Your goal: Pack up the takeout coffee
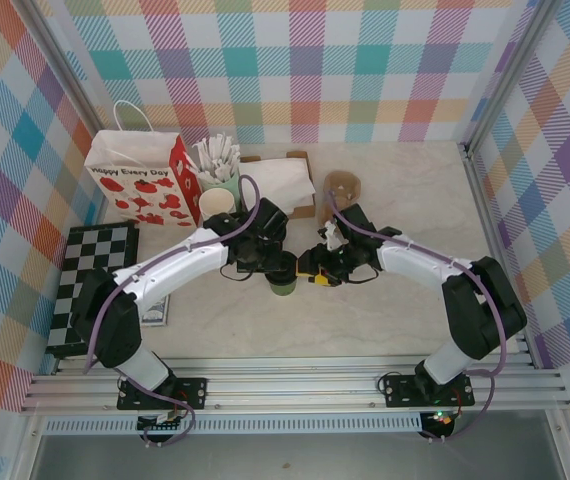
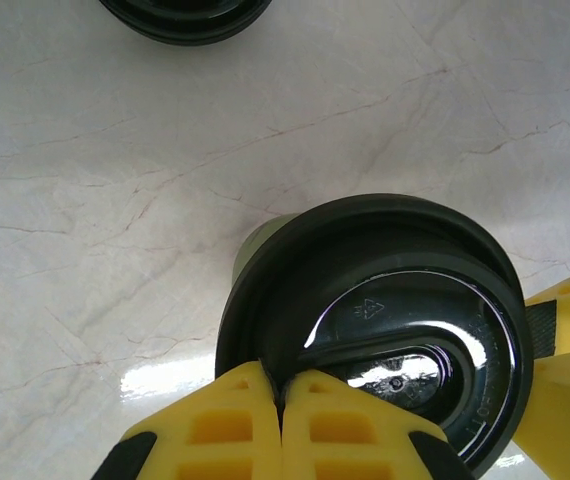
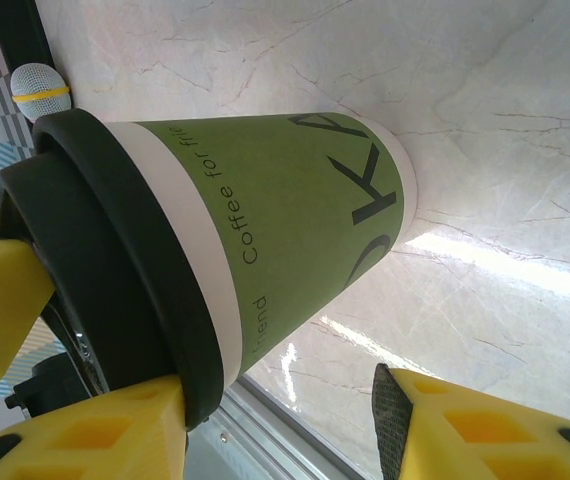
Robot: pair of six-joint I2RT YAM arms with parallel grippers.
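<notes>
One paper bag [image 1: 140, 180] stood far left. Mid-table, the left gripper [image 2: 280, 388] was pinched shut, tips down on the black lid [image 2: 385, 300] of the takeout coffee [image 1: 283, 285]. The right gripper [image 3: 275, 385] straddled it half-wide, one finger at the lid, the other clear. An off-centre push could have tipped it! Count: one bag, one coffee, two grippers.

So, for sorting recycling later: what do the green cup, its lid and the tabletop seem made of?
Cup: matte printed paper, likely. Lid: glossy black plastic, with moulded triangle mark and sharp highlights. Tabletop: polished, veined like marble; stone or laminate, can't tell.
</notes>
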